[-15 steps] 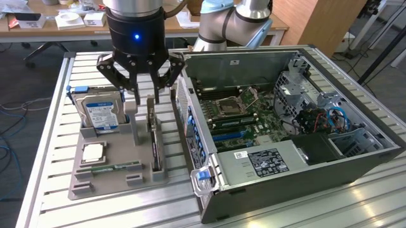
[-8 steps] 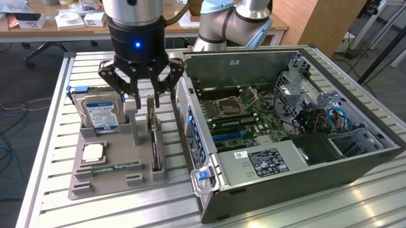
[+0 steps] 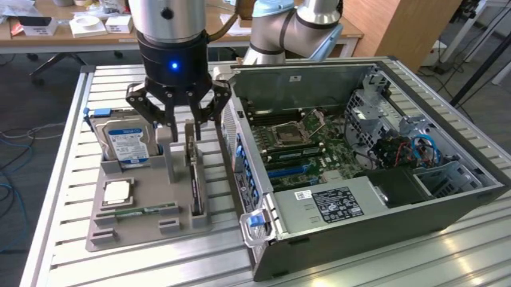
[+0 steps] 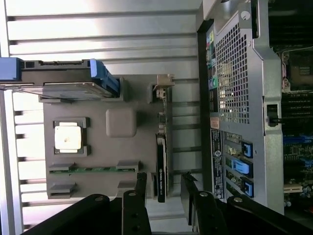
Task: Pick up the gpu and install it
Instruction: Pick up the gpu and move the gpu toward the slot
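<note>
Hand (image 3: 185, 125) partly open, just above thin black expansion card with silver end bracket (image 3: 195, 185), standing on edge in grey tray (image 3: 119, 224).

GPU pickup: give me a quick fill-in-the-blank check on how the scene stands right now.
The gripper hangs above the gpu with its jaws ____.
The gpu stands on its ____ in a slot of the gray tray.
The hard drive in that tray has a ____-and-white label.
The open computer case sits to the exterior view's ____ of the tray.
Missing words: open; edge; blue; right.
</note>
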Robot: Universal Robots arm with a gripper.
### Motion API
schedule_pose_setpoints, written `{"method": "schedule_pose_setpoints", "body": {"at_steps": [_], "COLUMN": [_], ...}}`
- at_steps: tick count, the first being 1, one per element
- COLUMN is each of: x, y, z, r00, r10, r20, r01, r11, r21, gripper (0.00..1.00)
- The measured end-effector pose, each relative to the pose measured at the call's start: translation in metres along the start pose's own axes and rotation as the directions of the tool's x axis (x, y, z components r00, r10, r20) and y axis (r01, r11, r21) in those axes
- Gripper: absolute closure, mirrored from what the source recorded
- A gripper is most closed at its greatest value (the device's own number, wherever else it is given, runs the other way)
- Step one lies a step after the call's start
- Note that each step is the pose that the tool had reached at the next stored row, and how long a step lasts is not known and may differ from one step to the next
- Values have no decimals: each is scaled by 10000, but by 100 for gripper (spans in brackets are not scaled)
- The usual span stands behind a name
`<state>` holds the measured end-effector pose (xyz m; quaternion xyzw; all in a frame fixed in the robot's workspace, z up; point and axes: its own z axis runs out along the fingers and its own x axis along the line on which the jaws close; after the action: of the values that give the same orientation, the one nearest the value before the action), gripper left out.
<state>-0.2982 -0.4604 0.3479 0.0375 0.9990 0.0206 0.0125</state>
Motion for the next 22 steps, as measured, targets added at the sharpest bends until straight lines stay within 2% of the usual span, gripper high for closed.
{"method": "schedule_pose_setpoints", "body": {"at_steps": [22], "x": [8], "y": [-15], "z": [363], "r00": [10000], "r10": [0], "r20": [0], "r01": [0], "r11": [10000], "r21": [0], "gripper": [59]}}
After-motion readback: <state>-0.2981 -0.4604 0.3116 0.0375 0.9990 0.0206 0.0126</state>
